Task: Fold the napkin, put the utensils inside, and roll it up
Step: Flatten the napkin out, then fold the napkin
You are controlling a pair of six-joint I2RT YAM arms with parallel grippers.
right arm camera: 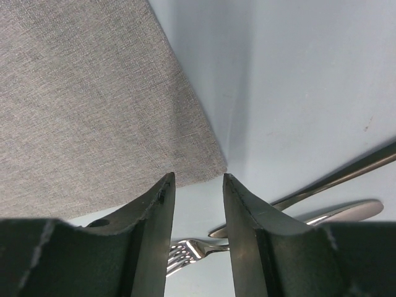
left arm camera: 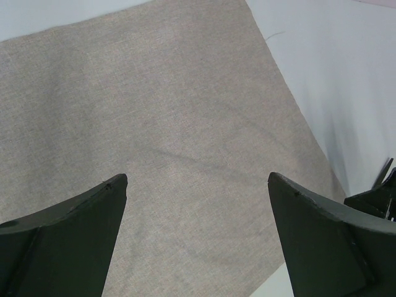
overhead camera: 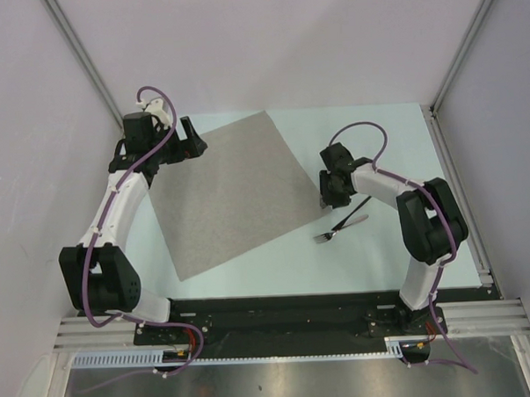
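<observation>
The job had hardly started. The napkin [overhead camera: 225, 196] lay flat and spread out on the tabletop [overhead camera: 368, 132], turned a bit so its corners pointed out like a diamond. It had no fold in it. It had only a soft little ripple that showed in the left wrist view. So the first step, the folding, was not done yet.

The fork [overhead camera: 344, 228] and the thin dark utensil [overhead camera: 349, 218] lay on the bare tabletop just beside the napkin's right corner. They lay close together, near the right arm. Neither one was on the cloth. So putting them inside was left to do, and the rolling up too.

The left claw [left arm camera: 198, 182] was spread wide and held nothing. It hung over the napkin near its far left corner. It did not touch the cloth.

The right claw [right arm camera: 198, 176] was low down, right at the napkin's right corner. Its two fingers [right arm camera: 154, 216] were a little way apart, and bare tabletop showed in the gap. It pinched nothing. The tip of the corner sat just past the fingertips, and the fork's prongs peeked out below them.

I think both claws were getting ready to take hold of the napkin's corners to make the first fold. All three parts of the job were left: fold, fill, and roll.
</observation>
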